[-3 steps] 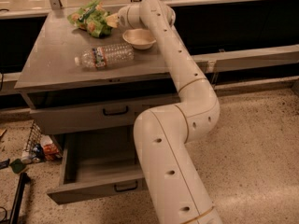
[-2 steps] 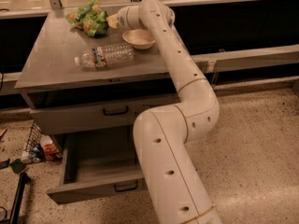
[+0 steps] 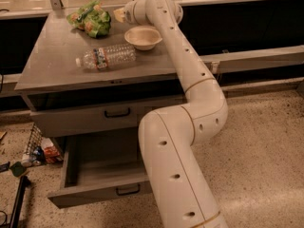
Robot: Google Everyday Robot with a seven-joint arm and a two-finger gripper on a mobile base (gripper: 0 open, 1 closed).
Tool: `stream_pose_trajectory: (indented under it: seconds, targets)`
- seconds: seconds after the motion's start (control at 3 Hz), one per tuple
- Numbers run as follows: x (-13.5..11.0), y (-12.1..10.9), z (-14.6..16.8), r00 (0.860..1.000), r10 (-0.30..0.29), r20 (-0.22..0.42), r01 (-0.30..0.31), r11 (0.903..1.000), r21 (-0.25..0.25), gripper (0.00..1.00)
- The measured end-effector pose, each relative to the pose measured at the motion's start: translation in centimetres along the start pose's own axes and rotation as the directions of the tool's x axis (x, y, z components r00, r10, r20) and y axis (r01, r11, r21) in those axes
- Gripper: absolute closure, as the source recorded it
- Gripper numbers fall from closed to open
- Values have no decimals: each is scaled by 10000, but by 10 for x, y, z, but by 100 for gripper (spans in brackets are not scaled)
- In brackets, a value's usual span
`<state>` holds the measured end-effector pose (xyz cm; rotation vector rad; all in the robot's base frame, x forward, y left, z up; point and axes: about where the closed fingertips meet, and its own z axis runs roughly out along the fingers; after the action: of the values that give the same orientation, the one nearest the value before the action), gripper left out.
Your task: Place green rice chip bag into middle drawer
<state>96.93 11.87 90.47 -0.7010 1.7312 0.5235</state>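
The green rice chip bag point(image 3: 90, 20) lies crumpled at the back left of the grey cabinet top point(image 3: 52, 65). My gripper point(image 3: 118, 14) is at the end of the white arm point(image 3: 190, 70), just above the cabinet top and close to the bag's right side, behind the bowl. The bag rests on the surface. The middle drawer point(image 3: 102, 172) is pulled open below and looks empty. The top drawer point(image 3: 109, 115) is shut.
A tan bowl point(image 3: 142, 36) stands right of the bag, under the arm's wrist. A clear plastic water bottle point(image 3: 107, 57) lies on its side near the cabinet's middle. A wire basket with clutter point(image 3: 40, 148) sits on the floor left of the drawers.
The gripper has barely moved and stays beside the bag. The bag, bowl and bottle lie where they were.
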Motion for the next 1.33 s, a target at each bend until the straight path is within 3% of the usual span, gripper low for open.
stream_pose_trajectory:
  seconds: [0.33,0.67,1.0,1.33]
  targets:
    - [-9,-3,-9,9999,-6,128,6,10000,-14,100]
    - [-45,-5,-48,9972,-726,194,727,9974,-27,100]
    - [-90,-18,-101,9855,-1620,511,1606,9866,300,100]
    - [-110,-28,-128,9773,-1980,759,1940,9793,577,100]
